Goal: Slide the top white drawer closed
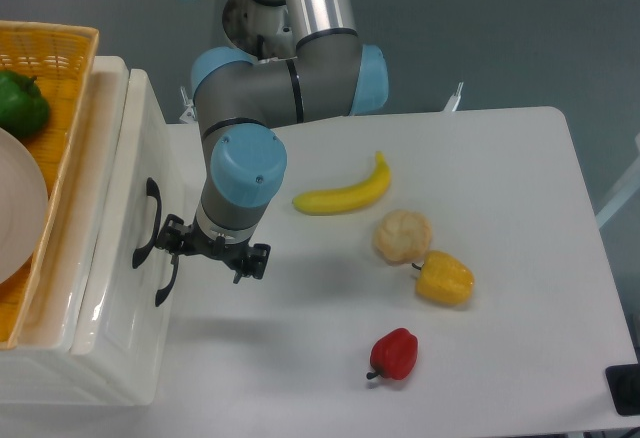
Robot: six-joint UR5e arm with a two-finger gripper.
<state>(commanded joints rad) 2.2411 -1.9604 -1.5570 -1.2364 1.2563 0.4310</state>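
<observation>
The top white drawer (128, 198) is at the left, its tall front panel facing right with a black arched handle (147, 220). It stands out only slightly from the white cabinet (60, 358). The other drawer's black handle (164, 280) shows just below and to the right. My gripper (212, 250) points down right beside the drawer front, its left finger (172, 238) against the panel near the handles. Its fingers look spread and hold nothing.
A yellow wicker basket (70, 53) on the cabinet holds a green pepper (20, 103) and a white plate (15, 213). On the table lie a banana (345, 193), a bread roll (402, 235), a yellow pepper (445, 278) and a red pepper (395, 353).
</observation>
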